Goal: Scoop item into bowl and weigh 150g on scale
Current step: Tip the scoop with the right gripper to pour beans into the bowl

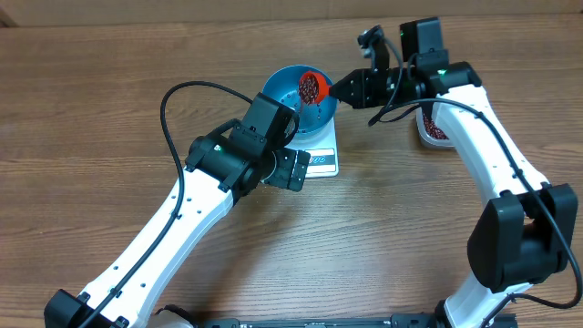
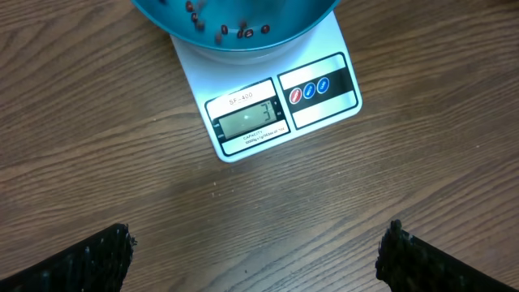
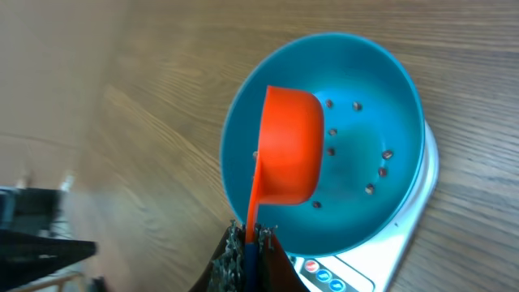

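The blue bowl (image 1: 281,89) stands on the white scale (image 1: 324,160), whose display is lit. My right gripper (image 1: 344,88) is shut on the handle of a red scoop (image 1: 312,87), which is full of dark red-brown beans and hovers over the bowl. In the right wrist view the scoop (image 3: 288,154) shows its underside above the bowl (image 3: 381,97), where a few beans (image 3: 386,154) lie. My left gripper (image 2: 255,261) is open and empty over bare table just in front of the scale (image 2: 320,113). The bowl (image 2: 235,16) and a few beans (image 2: 245,32) show at that view's top.
A clear tub (image 1: 434,128) holding more beans sits to the right of the scale, partly under the right arm. The left arm reaches in from the lower left, and its gripper (image 1: 293,170) is beside the scale's front left corner.
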Robot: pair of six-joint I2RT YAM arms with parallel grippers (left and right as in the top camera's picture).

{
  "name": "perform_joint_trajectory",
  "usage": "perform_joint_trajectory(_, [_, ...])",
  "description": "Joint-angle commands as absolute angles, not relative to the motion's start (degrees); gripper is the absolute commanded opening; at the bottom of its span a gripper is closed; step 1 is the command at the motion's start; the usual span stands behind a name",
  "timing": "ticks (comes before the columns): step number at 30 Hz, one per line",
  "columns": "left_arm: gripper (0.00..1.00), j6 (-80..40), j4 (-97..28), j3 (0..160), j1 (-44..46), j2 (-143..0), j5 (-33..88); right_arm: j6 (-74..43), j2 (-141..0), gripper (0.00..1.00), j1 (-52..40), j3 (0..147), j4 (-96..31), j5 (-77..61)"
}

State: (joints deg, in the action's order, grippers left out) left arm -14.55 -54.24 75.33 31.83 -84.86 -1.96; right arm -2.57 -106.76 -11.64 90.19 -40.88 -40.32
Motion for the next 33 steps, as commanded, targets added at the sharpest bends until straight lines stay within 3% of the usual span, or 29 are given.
perform_joint_trajectory(1, [0.99, -13.72, -54.15, 74.98, 31.79, -84.38, -2.52, 0.54, -104.25, 0.03, -13.54, 93.41, -42.04, -32.45])
perform_joint_trajectory(33, [0.99, -13.72, -54.15, 74.98, 31.79, -84.38, -2.52, 11.0, -104.05, 0.04, -24.27, 103.74, -53.25, -7.49])
